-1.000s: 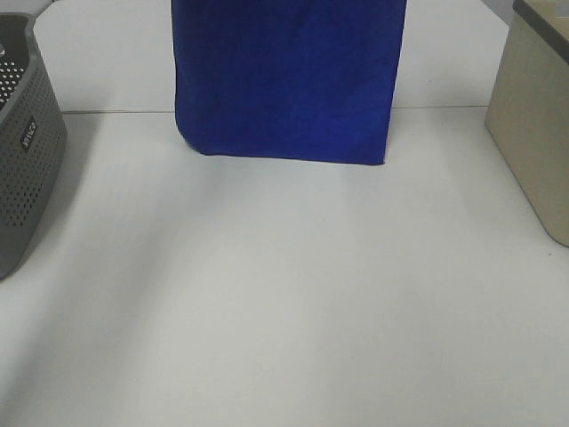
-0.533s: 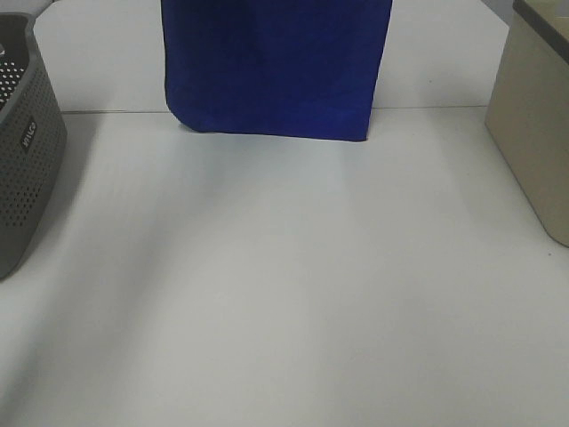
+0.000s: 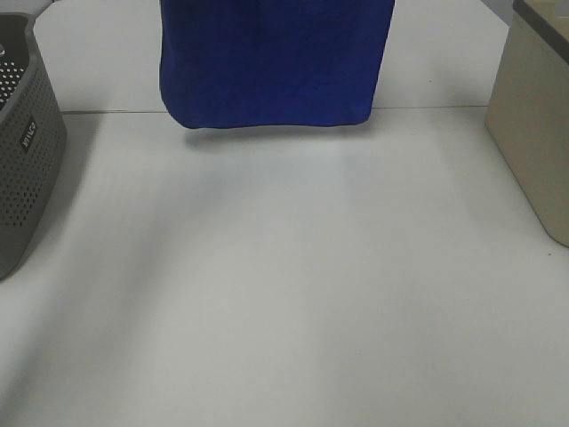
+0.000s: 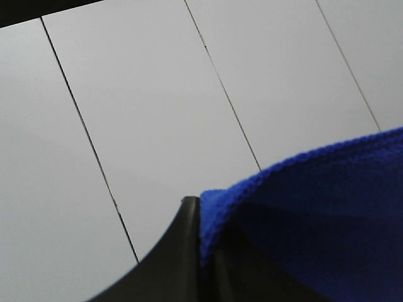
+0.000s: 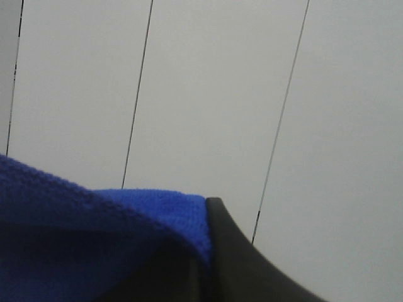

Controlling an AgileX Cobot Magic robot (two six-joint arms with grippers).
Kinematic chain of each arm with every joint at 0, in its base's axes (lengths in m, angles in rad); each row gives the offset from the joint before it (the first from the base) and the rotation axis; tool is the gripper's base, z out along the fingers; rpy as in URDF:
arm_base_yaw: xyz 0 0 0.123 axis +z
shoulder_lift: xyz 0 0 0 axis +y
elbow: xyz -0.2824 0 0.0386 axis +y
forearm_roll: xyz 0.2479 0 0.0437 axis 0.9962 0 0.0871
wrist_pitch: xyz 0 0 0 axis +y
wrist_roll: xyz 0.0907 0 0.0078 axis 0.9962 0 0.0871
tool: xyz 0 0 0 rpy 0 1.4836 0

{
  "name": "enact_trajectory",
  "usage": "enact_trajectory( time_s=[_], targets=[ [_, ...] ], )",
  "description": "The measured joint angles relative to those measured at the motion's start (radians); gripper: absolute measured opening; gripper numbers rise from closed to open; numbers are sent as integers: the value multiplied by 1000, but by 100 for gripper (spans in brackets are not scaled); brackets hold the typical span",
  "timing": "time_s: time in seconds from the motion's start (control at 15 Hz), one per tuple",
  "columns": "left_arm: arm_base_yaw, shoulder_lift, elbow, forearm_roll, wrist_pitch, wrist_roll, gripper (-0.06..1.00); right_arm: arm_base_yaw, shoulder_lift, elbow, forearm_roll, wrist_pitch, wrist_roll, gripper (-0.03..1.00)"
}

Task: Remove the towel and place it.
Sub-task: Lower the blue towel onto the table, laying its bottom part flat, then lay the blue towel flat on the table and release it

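The blue towel (image 3: 276, 62) hangs at the top centre of the frame, seemingly clear of the white table (image 3: 293, 302). The left gripper (image 4: 201, 251) and right gripper (image 5: 203, 258) are each clamped tight on an upper corner. It looks lifted away; setting it down is still to do.

One towel (image 3: 276, 62), one basket (image 3: 27, 160), one bin (image 3: 533, 133), two pincers: left pincer (image 4: 199, 217), right pincer (image 5: 206, 217).

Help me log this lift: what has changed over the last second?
The towel rose; its bottom edge sits higher in the high view and has shifted slightly left, hanging clear of the table. The left claw and right claw are shut on its corners. The grey basket and beige bin did not move.
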Motion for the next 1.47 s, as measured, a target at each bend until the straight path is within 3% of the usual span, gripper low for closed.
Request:
enact_trajectory(
  time_s=[0.4, 0.67, 1.13, 1.2, 1.47],
  targets=[
    [5, 0, 0, 3, 0, 0, 0, 0, 0, 0, 1, 32, 0, 1],
    [5, -1, 0, 3, 95, 0, 0, 0, 0, 0, 1, 135, 0, 1],
    [-20, -94, 0, -5, 632, 0, 0, 0, -66, 0, 0, 478, 2, 1],
    [-20, -105, 0, -9, 685, 0, 0, 0, -86, 0, 1, 574, 10, 1],
    [-22, -188, 0, -76, 1055, 0, 0, 0, -167, 0, 2, 919, 52, 1]
  ],
)
